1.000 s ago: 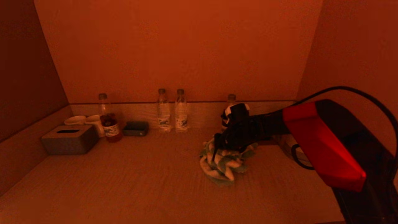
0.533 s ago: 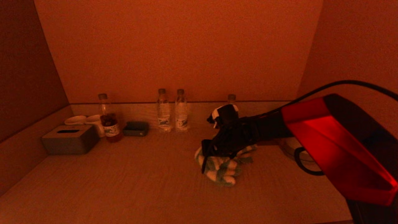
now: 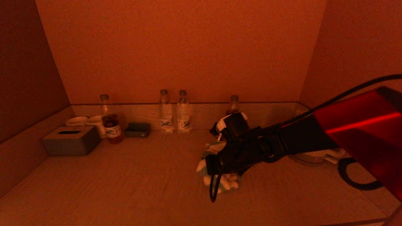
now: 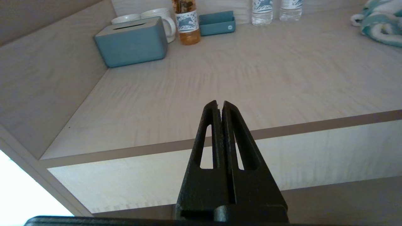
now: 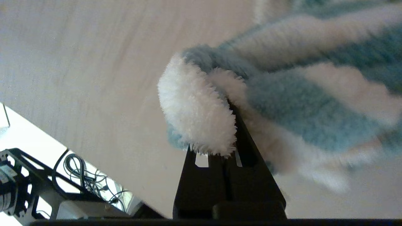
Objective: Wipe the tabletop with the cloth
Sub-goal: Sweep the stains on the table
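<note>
one gripper is at work: the right gripper [image 3: 216, 169], right of centre in the head view, is clamped on the striped cloth [image 3: 220, 180], apparently pressed to the tabletop [image 3: 125, 185]. its fingers [image 5: 248, 147] are buried in the pile. the left gripper [image 4: 220, 106] is parked off the front edge, fingers pressed together, holding nothing. along the back stand a tissue box [image 3: 70, 140] and four bottles [image 3: 165, 110].
</note>
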